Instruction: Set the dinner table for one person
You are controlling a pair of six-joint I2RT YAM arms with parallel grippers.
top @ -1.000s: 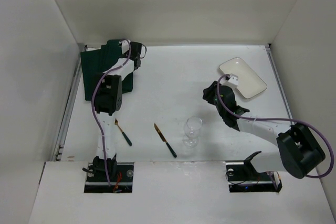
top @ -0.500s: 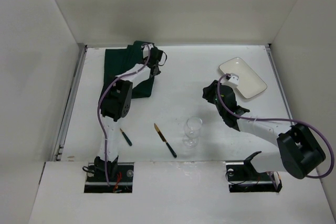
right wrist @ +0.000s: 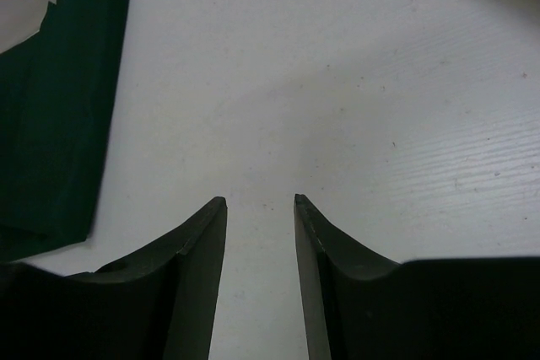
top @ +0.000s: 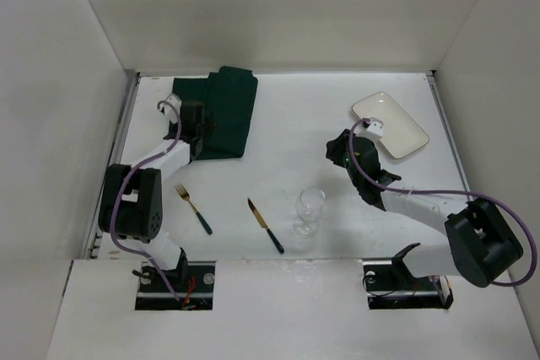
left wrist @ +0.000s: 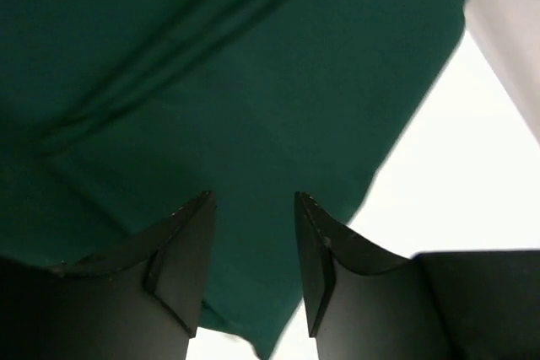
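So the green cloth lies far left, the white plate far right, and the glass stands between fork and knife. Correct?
Not quite. The top view shows the glass on the dinner table to the right of the knife, which lies between fork and glass. The cloth and the plate are as you say.

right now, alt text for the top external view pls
A white table seen from above: dark green cloth far left, white rectangular plate far right, fork, knife and wine glass nearer the arms. The left gripper is open over the cloth's edge; the right gripper is open and empty beside the plate.
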